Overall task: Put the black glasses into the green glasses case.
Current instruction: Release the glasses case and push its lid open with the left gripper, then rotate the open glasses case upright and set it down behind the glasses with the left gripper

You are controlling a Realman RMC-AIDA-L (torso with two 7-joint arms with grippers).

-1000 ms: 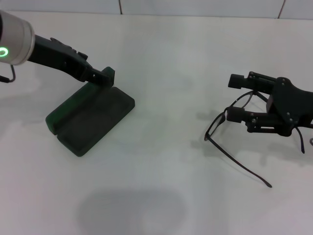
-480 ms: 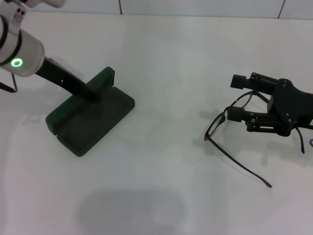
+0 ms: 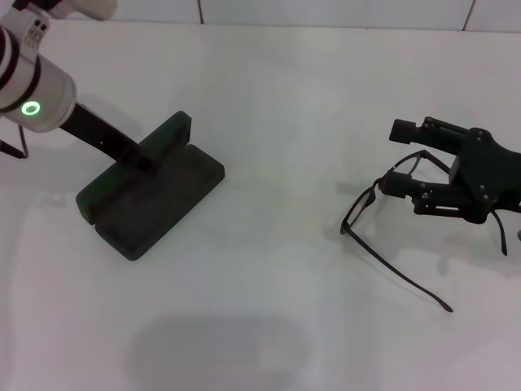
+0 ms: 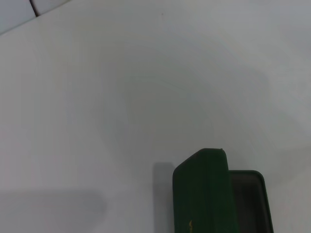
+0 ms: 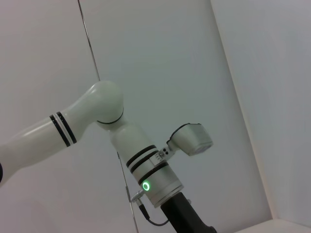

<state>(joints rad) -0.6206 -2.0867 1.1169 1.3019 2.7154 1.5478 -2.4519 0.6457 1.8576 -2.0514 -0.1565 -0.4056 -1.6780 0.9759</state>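
Your green glasses case is lying open on the left side of the white bench, lid up at the back, dark lining showing. Your left hand is down right at that lid edge, but you can't tell from here whether its fingers are spread or pinched. Over on the right, the black glasses sit on the bench, unfolded, one temple arm trailing toward you. Your right hand is well above the bench, pointing sideways with fingers spread apart, not clamped on anything.
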